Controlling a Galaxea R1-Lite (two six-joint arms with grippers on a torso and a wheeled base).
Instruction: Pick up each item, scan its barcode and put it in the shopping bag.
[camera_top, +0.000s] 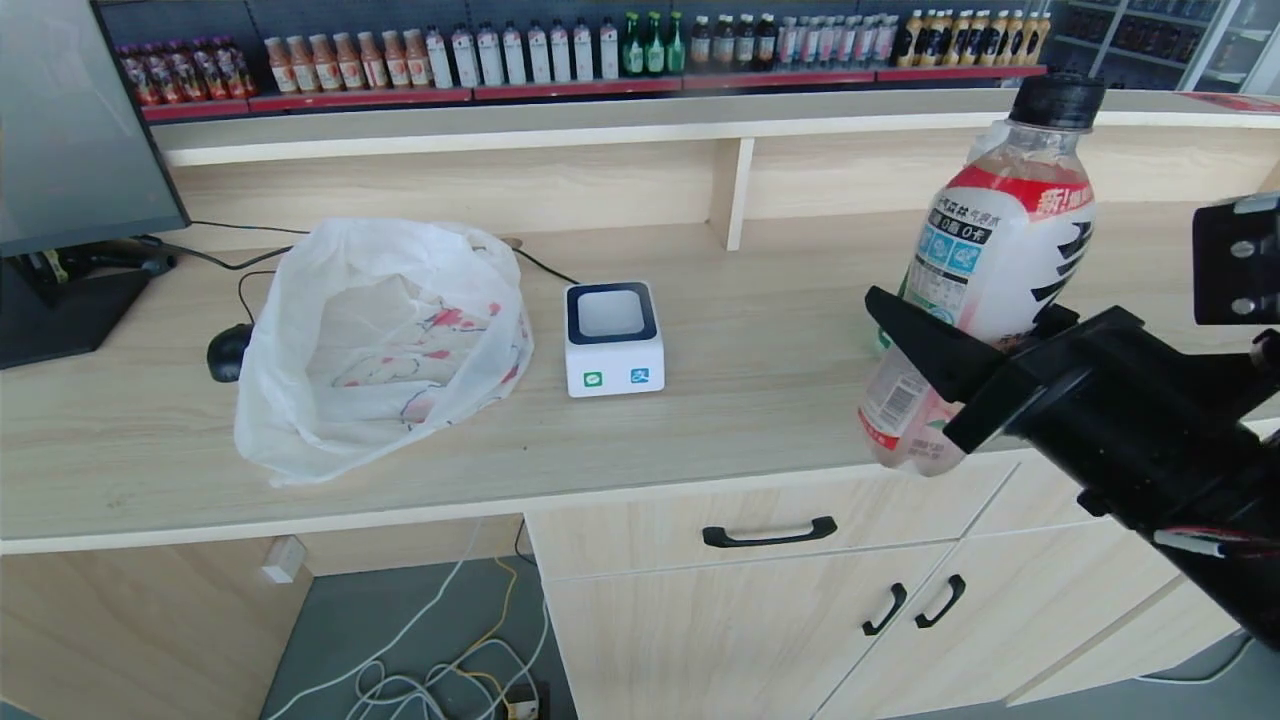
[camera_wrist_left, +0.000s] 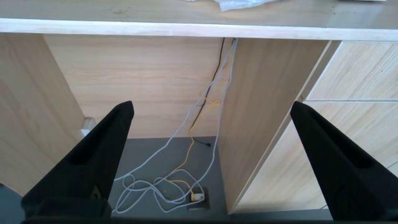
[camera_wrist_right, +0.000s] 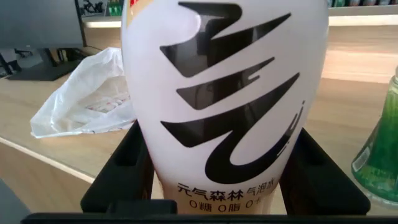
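A drink bottle (camera_top: 1000, 230) with a black cap and a white, red and black label stands upright in the air over the counter's front right edge. My right gripper (camera_top: 965, 330) is shut on its lower half; up close its label (camera_wrist_right: 224, 93) sits between the black fingers (camera_wrist_right: 124, 168). The white plastic shopping bag (camera_top: 380, 340) lies open on the counter's left part, with nothing inside. Right of it is the white scanner box (camera_top: 613, 338) with a dark-framed window on top. My left gripper (camera_wrist_left: 211, 109) hangs open at about counter height, facing the cabinet front.
A green bottle (camera_wrist_right: 379, 155) stands on the wooden counter (camera_top: 760, 400) just behind the held one. A monitor (camera_top: 70, 120) and mouse (camera_top: 228, 350) sit at far left. Raised shelf with drinks (camera_top: 600, 50) behind. Drawers (camera_top: 770, 535) below; cables (camera_wrist_left: 168, 186) on the floor.
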